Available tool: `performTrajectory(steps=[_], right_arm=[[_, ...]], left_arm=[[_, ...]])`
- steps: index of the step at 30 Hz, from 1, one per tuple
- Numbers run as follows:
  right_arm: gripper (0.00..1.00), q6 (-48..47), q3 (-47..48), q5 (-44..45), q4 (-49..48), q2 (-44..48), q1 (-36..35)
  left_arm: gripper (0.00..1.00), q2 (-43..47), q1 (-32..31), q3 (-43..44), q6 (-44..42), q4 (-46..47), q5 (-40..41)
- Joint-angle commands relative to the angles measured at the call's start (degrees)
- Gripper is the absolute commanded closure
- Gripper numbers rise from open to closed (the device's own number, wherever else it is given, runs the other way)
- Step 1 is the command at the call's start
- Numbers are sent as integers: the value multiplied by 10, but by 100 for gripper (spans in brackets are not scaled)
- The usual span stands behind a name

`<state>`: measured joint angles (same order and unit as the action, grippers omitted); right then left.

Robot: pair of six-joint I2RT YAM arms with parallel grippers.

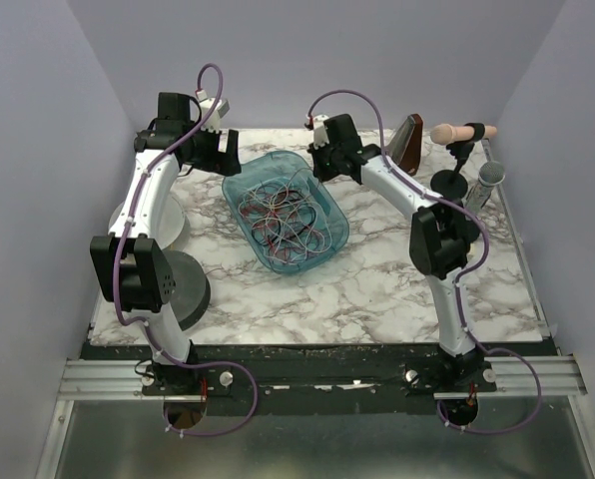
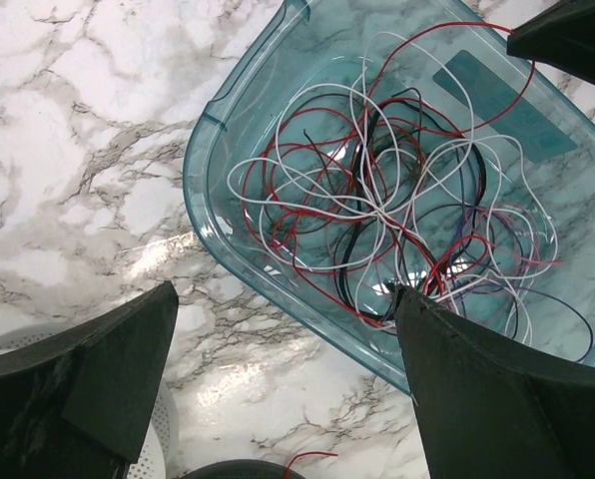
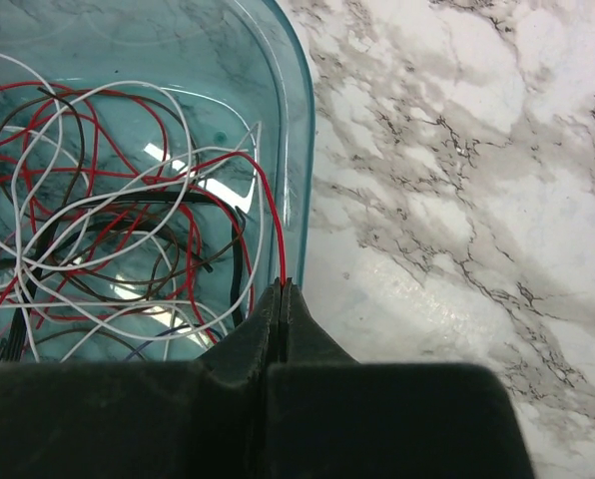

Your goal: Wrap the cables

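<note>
The cables [image 1: 283, 215] are a tangle of thin red, white, black and pink wires looped inside a clear teal bin [image 1: 329, 212] mid-table. They also show in the left wrist view [image 2: 397, 210] and the right wrist view [image 3: 108, 230]. My right gripper [image 3: 284, 287] is shut on a red wire [image 3: 263, 205] that runs from its tips into the bin, above the bin's far right rim [image 3: 296, 180]. My left gripper [image 2: 283, 344] is open and empty, above the table beside the bin's far left corner [image 2: 213, 150]. A short red wire end [image 2: 312, 457] shows near its base.
A white perforated disc [image 1: 168, 225] and a dark grey round base [image 1: 183, 289] lie left of the bin. At the back right stand a brown wedge [image 1: 410, 145], a black stand with a pink roller [image 1: 462, 133] and a clear tube [image 1: 485, 185]. Purple arm cables hang around.
</note>
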<state>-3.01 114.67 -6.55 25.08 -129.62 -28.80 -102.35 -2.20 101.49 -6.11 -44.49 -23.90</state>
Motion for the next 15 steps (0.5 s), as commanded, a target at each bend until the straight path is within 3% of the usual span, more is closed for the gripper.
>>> performTrajectory(steps=[1, 7, 15], right_arm=[[99, -23, 22, 7, 5, 45, -6], [99, -39, 38, -79, -35, 142, -7], [99, -16, 80, -165, -228, 278, -7]], left_arm=[[3, -4, 4, 19, -1, -3, -20], [3, -7, 6, 58, -17, -27, -71], [2, -15, 9, 167, -72, -82, -113]])
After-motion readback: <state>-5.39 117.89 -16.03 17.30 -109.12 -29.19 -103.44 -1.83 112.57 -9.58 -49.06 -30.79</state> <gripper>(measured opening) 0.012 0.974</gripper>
